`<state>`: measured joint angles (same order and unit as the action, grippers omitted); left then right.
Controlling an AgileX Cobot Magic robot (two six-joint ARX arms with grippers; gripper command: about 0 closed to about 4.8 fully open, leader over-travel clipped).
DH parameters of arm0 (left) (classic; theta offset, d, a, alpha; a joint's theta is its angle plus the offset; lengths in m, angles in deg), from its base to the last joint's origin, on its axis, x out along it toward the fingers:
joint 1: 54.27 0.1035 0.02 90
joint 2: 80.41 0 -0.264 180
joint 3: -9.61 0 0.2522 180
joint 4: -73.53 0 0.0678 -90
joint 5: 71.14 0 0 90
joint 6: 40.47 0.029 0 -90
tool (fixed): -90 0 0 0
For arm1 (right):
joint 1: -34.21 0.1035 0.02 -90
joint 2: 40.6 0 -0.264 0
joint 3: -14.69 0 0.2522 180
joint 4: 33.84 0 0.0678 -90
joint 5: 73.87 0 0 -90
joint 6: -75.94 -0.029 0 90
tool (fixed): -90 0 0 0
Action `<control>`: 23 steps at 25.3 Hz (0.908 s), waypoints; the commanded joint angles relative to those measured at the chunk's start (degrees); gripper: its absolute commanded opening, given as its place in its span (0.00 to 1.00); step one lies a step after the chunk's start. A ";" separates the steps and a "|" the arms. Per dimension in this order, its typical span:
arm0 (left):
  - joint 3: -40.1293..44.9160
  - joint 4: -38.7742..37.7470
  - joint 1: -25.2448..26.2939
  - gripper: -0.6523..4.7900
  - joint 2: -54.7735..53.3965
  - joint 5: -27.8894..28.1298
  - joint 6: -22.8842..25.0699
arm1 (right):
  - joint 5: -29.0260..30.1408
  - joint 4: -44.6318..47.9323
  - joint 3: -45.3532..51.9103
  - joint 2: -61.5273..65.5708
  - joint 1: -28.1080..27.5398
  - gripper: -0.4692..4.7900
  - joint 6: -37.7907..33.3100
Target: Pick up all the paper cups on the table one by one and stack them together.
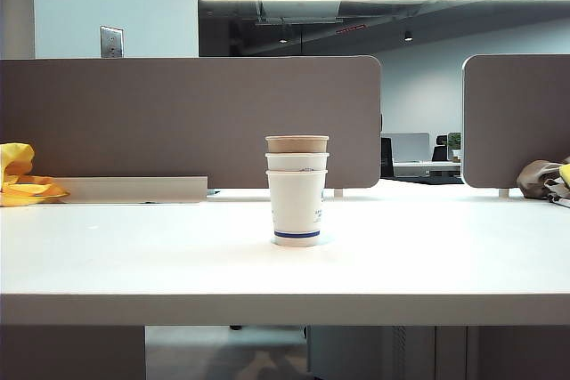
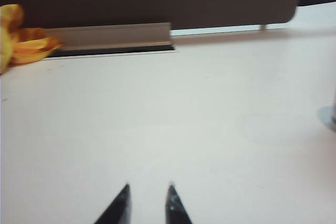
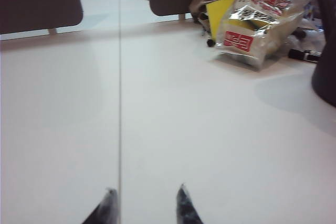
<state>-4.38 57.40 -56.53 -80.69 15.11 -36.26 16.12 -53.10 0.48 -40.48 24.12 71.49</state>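
Note:
The paper cups (image 1: 297, 190) stand as one upright stack at the middle of the white table (image 1: 134, 260): a white cup with a blue band at the bottom, a second white rim above it, and the kraft-brown cup (image 1: 297, 143) on top. Neither arm shows in the exterior view. My left gripper (image 2: 148, 187) hovers low over bare tabletop, open, with nothing between its dark fingertips. My right gripper (image 3: 145, 190) is likewise open and empty over bare table, beside a seam line in the top. Only a sliver of the cup stack shows at the right edge of the left wrist view.
Grey-brown partition panels (image 1: 187, 122) close the table's back. A yellow cloth (image 1: 22, 180) lies at the far left by a low metal rail (image 2: 113, 35). On the right lie a clear plastic bag with red labels (image 3: 257, 22), pens, and a dark object (image 3: 325, 72).

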 commanded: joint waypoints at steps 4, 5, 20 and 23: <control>-0.17 0.74 2.80 0.28 -0.04 -0.13 -0.13 | -0.09 0.61 0.39 0.00 1.33 0.37 0.00; -0.17 0.74 2.69 0.28 -0.04 -0.26 -0.15 | -0.09 0.61 0.39 0.00 2.21 0.37 0.00; -0.17 0.74 2.19 0.28 -0.02 -0.15 -0.13 | 1.22 0.63 0.39 0.00 6.88 0.37 0.00; -0.17 0.74 2.19 0.28 -0.02 -0.15 -0.13 | 1.22 0.61 0.39 0.00 6.88 0.37 0.00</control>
<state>-4.38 57.42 -54.41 -80.69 15.15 -36.26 17.46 -53.10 0.48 -40.48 30.96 71.49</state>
